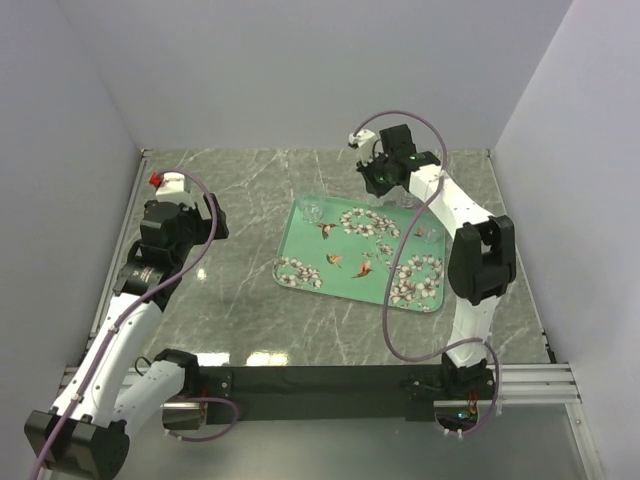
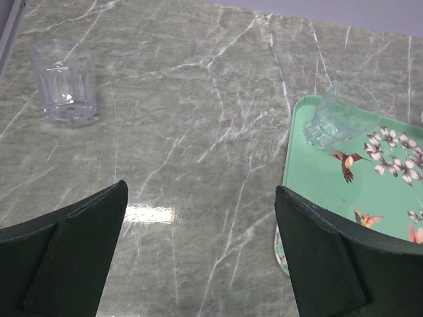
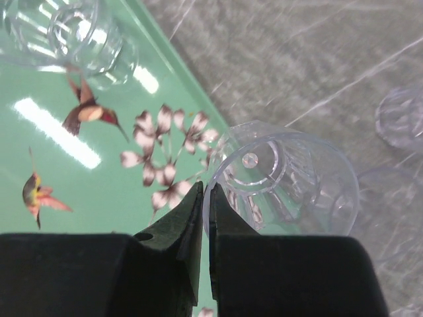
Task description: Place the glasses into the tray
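The tabletop [image 1: 230, 200] is that grey-green marble look with pale veins, boxed in by plain white walls [image 1: 300, 70]. The green flowery tray [image 1: 350, 285] sits a bit right of centre in the top view. Up at the tray's top edge, the right end effector [image 3: 206, 198] is clenched on the rim of a tipped glass [image 3: 291, 178], with its fingers nearly touching and just the glass wall pinched between them. There's a second glass [image 3: 79, 36] inside the tray at its upper left corner, and a third glass [image 3: 404, 119] on bare tabletop at the right edge of the right wrist view. The left end effector [image 2: 200, 190] is spread wide above the tabletop, grasping nothing. A fourth glass [image 2: 64, 82] stands upright in the upper left of its view.
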Tool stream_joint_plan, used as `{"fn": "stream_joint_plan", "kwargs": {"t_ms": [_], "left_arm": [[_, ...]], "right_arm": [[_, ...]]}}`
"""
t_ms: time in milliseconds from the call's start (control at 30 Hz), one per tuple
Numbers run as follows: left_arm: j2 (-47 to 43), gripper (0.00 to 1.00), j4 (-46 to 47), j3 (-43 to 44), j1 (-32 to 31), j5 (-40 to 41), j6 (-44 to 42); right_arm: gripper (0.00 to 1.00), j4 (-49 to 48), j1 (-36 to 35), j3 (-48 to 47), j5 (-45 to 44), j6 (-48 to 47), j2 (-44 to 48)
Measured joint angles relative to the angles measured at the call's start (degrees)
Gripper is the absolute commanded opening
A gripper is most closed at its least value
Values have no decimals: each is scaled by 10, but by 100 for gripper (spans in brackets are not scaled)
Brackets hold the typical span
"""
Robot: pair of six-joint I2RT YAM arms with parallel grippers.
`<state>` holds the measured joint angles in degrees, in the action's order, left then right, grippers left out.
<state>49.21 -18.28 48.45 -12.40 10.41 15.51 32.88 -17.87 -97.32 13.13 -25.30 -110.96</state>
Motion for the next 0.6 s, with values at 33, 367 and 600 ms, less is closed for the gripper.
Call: {"fn": "stream_joint_plan", "kwargs": {"t_ms": [33, 367, 600], "left_arm": [[0, 99, 0, 0, 0, 0, 0], [-7, 99, 0, 0, 0, 0, 0], [-7, 99, 0, -1, 0, 0, 0]], "right_arm": [[0, -2, 0, 16, 1, 0, 9], [0, -23, 4, 137, 1, -1, 90], [0, -39, 28, 192, 3, -1, 107]]}}
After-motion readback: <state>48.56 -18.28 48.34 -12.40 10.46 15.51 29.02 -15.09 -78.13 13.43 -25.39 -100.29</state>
